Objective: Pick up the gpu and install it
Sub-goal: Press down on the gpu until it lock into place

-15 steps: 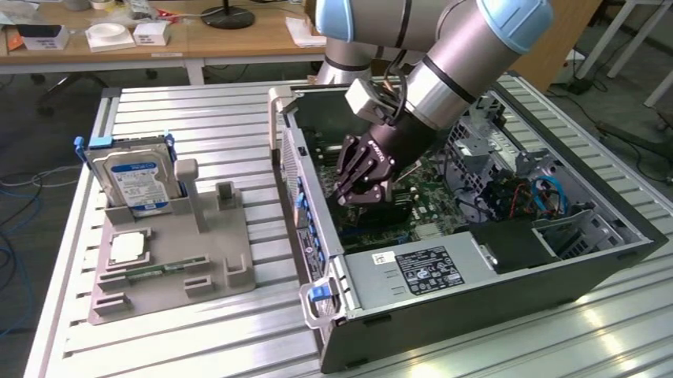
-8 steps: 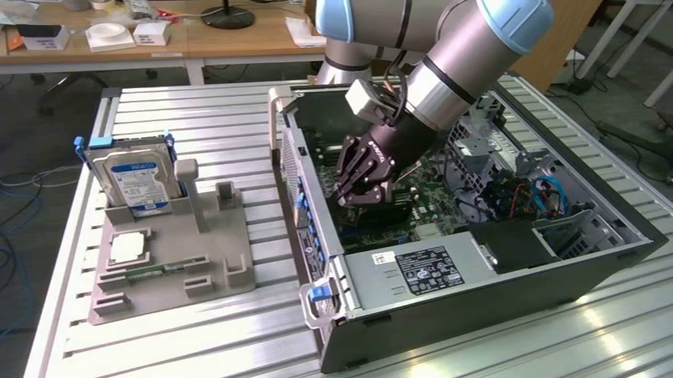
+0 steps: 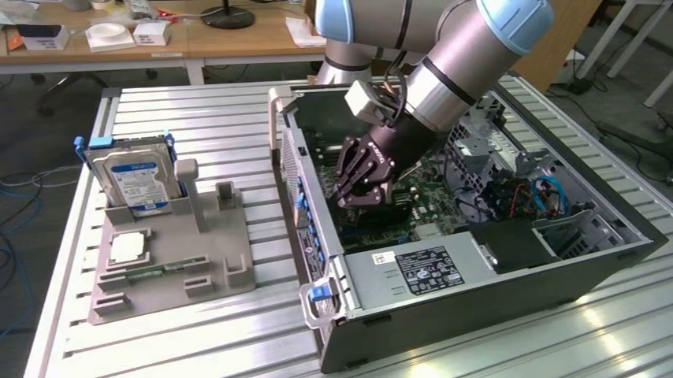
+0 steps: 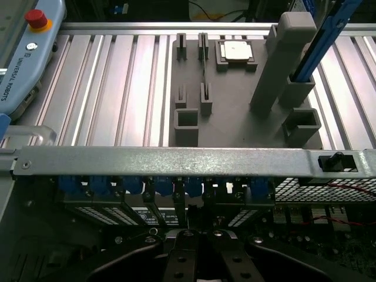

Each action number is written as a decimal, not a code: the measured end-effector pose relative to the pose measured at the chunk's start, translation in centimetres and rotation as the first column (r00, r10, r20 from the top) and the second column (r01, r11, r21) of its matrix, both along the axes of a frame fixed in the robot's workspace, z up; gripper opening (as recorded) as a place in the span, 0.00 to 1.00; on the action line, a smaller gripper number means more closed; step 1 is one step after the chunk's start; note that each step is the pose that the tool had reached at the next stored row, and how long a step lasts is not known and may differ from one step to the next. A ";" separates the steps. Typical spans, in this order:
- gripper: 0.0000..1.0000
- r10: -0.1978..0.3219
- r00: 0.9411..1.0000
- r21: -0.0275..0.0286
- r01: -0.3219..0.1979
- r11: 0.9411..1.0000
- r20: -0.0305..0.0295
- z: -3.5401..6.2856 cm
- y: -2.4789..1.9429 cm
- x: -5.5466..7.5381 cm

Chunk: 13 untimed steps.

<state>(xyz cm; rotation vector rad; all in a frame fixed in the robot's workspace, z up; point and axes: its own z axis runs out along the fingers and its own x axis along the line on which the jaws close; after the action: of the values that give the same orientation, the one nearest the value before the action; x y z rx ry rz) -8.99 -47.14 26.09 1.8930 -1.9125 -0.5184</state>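
Gripper [image 3: 363, 189] closed, down inside PC case [image 3: 589, 256] over motherboard [image 3: 426, 201], apparently pressing gpu [image 3: 381, 214] into slot; grip on it unclear.

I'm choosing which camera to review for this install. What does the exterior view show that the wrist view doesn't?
Exterior view alone: the arm reaching into the open computer case, the motherboard, the power supply label and the hard drive with its blue label.

Wrist view alone: a red button.

Both: the grey fixture tray and the shut tool.
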 end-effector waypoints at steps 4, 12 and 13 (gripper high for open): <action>0.10 0.000 1.000 0.000 0.000 1.000 0.000 -0.01 0.01 0.0; 0.10 0.000 1.000 0.000 0.000 1.000 0.000 -0.03 0.39 0.0; 0.10 0.000 1.000 0.000 0.000 1.000 0.000 -0.06 0.39 0.0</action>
<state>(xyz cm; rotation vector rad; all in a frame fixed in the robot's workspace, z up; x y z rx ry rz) -9.02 -46.75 26.04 1.8928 -1.9118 -0.5184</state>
